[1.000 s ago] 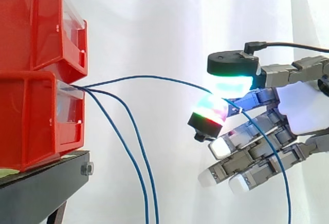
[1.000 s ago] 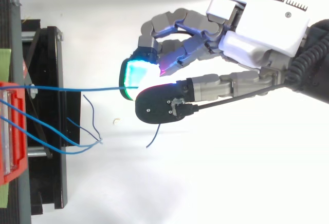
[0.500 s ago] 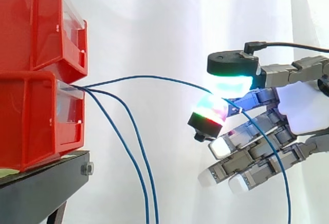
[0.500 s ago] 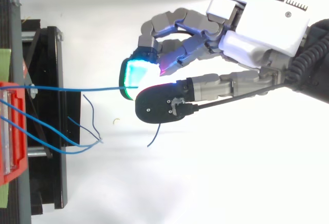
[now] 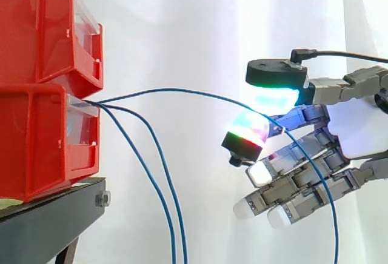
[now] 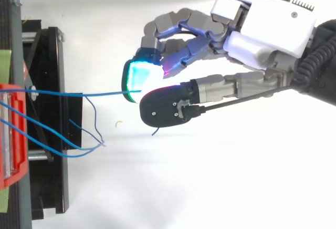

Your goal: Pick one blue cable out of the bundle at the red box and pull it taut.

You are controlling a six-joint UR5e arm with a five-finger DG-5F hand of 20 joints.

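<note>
One blue cable (image 5: pixel 182 91) runs from the lower red box (image 5: pixel 42 137) in a shallow arc to my hand (image 5: pixel 357 125). The hand is shut on it: the cable is pinched between the thumb's cyan-green pad and a finger pad that glows red and green. Behind the pinch the cable hangs down past the other, curled fingers. From above, the same cable (image 6: pixel 79 93) lies almost straight between the box and the hand (image 6: pixel 268 24), and its short free end curls below the thumb. Two more blue cables (image 6: pixel 100 146) leave the same box and hang loose.
A second red box (image 5: pixel 42 28) is stacked on the lower one. Both stand on a black stand (image 5: pixel 48 221) at the left. A white curtain hangs behind. Open space lies between the boxes and the hand.
The thumb has shifted slightly right and up. The held cable's arc is almost unchanged, but its free end below the thumb has drawn in closer.
</note>
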